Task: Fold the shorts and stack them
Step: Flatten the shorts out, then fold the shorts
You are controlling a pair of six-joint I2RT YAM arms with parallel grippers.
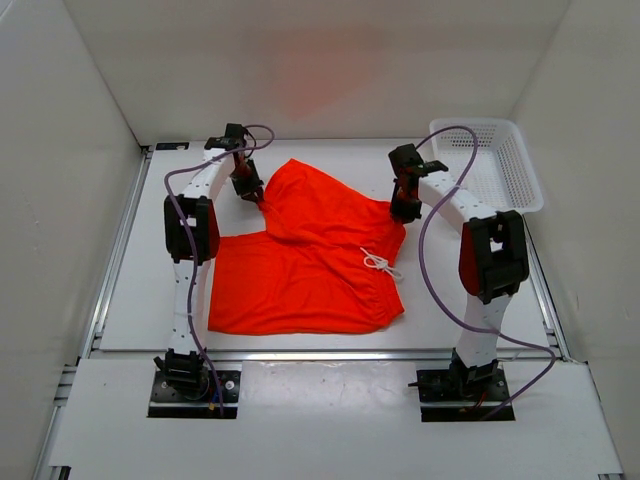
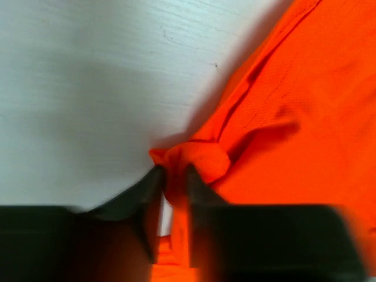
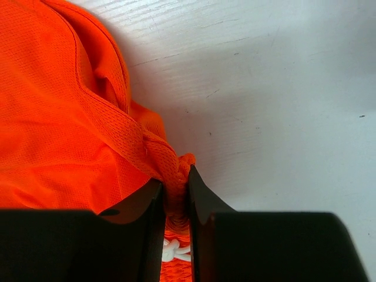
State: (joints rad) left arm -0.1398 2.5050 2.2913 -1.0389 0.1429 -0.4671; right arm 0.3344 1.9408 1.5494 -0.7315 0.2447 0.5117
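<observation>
1. Grip first: my left hand stands narrow on a small bunched corner of the shorts, at the upper left of the cloth in the top view. Only a nub of fabric sits between the fingers, so a pull could slide it out and drop that corner.
2. My right hand is narrow too, nipping the waistband at the cloth's upper right edge. Elastic stretches. If I lift unevenly, it may spring free or drag the whole garment sideways.
3. The shorts lie spread across the middle of the bench, creased, with the far part not yet lapped over the near part. Carrying the two corners at different speeds would skew the fold and leave edges that do not meet.
4. The drawstring lies loose on top, at the lower right of the cloth. It could get trapped in the fold as a lump, or catch on a finger.
5. Lifting too low would drag cloth along the bench and roll the near edge under.
6. The basket sits at the upper right, near my right arm. A wide swing there could knock it.
</observation>
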